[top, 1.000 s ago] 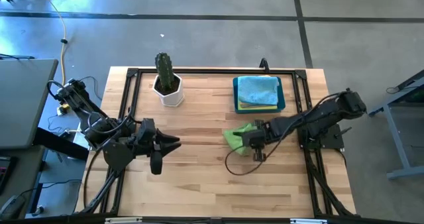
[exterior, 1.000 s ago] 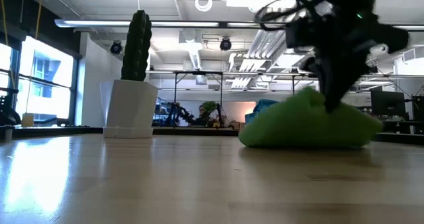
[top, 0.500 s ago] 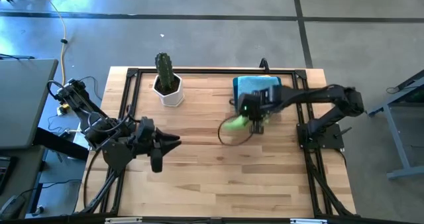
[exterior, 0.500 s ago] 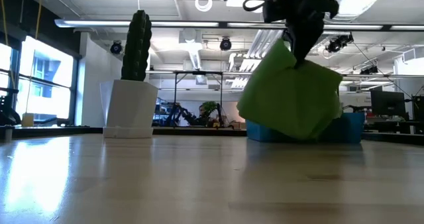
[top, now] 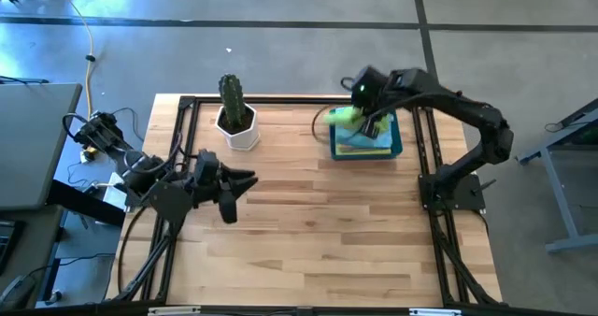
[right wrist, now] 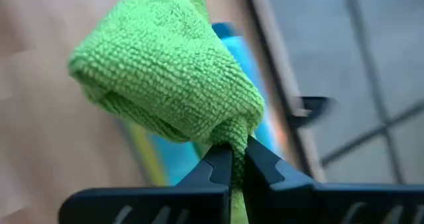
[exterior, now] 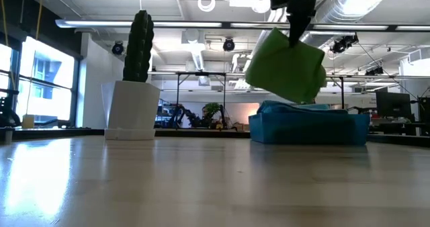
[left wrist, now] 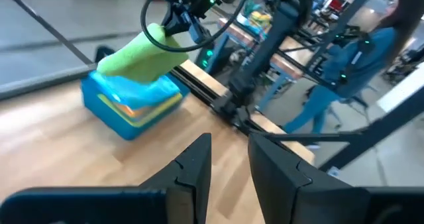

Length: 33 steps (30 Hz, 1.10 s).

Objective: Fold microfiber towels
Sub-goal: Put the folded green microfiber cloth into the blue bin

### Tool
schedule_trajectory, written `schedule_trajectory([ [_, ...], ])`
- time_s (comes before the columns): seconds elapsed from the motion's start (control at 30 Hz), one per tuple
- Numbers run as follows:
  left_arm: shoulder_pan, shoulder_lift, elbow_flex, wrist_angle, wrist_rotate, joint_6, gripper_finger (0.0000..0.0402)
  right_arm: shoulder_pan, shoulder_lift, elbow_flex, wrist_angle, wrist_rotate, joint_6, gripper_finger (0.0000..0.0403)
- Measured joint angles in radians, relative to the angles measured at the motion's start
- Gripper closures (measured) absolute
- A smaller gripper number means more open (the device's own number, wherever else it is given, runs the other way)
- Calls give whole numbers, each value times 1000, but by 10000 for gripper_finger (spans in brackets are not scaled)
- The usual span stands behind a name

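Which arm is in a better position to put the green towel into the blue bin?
The right arm. The right gripper holds the green towel hanging just above the blue bin. The left gripper is far off, near the table's left side.

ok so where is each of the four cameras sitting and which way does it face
High view: overhead, looking straight down; both arms, right hand holding the folded lime green microfiber towel over the rigid blue plastic bin.
Low view: at tabletop height, looking across at the white-potted cactus, bin and hanging towel.
Left wrist view: past the left hand toward the bin and right arm.
Right wrist view: past its shut fingers onto the towel.
All four share the green towel.
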Motion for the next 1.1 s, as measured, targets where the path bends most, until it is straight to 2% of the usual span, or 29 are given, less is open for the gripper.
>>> schedule_trajectory([
  [0.2,82,-25,0,-1,2,130,312,-145,-1,41,53,175,-118,403],
  [0.4,143,-49,0,-1,39,203,312,-216,0,-47,87,117,-108,403],
  [0.73,194,-61,0,0,104,232,312,-125,1,-383,228,-39,-62,403],
  [1.1,215,-60,-1,-1,165,231,312,-7,1,-425,231,-54,16,402],
])
